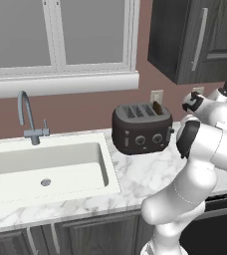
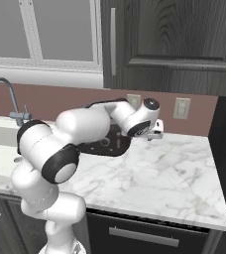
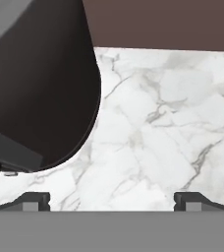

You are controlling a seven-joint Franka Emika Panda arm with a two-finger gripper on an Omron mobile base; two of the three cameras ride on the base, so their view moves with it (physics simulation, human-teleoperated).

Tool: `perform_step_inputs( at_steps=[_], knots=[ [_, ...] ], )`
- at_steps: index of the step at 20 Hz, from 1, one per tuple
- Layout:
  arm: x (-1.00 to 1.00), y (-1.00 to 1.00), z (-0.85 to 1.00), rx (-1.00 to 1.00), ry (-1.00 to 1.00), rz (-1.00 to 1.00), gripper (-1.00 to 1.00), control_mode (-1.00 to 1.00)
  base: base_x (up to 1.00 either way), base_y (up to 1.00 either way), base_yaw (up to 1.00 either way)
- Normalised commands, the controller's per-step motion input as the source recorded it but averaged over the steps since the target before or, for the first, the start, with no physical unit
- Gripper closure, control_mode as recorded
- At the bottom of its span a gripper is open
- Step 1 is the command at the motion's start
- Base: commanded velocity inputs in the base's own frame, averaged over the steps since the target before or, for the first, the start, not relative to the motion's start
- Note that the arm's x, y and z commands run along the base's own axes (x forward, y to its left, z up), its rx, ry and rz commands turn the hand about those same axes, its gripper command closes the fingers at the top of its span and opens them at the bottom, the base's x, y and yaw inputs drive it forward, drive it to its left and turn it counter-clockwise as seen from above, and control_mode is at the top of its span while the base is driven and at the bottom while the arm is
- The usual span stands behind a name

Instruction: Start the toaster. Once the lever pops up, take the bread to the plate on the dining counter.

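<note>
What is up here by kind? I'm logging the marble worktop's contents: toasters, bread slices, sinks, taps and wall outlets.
Dark glossy four-slot toaster: 1
Dark brown bread slice standing in a toaster slot: 1
White inset sink: 1
Grey curved tap: 1
Cream wall outlets: 2
Total: 6

Even, soft rendered light; faint shadows, no glare.

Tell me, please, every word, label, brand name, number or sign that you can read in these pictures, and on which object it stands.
None: no text can be read in any view.
The toaster: its two front knobs carry no readable marking.
The wall outlets: plain plates, no lettering.
The cabinet doors and the marble worktop: no label or sign.
</note>
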Motion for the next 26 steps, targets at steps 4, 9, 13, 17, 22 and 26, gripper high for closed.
perform_step_inputs(
  at_steps=[4,9,13,17,22,26],
  knots=[
    [0.0,0.05,0.0,0.0,-0.12,0.0,-1.0,-1.0,0.0,0.0,0.0],
    [0.0,0.12,0.06,0.0,-0.09,0.0,-1.0,-1.0,0.0,0.0,0.0],
    [0.0,0.16,0.15,0.0,-0.01,0.0,-1.0,-1.0,0.0,0.0,0.0],
    [0.0,0.21,0.07,0.0,0.0,0.0,-1.0,-1.0,0.0,0.0,0.0],
    [0.0,0.21,0.03,0.0,0.0,0.01,-1.0,-1.0,0.0,0.0,0.0],
    [0.0,0.21,0.0,0.0,0.0,0.01,-1.0,-1.0,0.0,0.0,0.0]
  ],
)
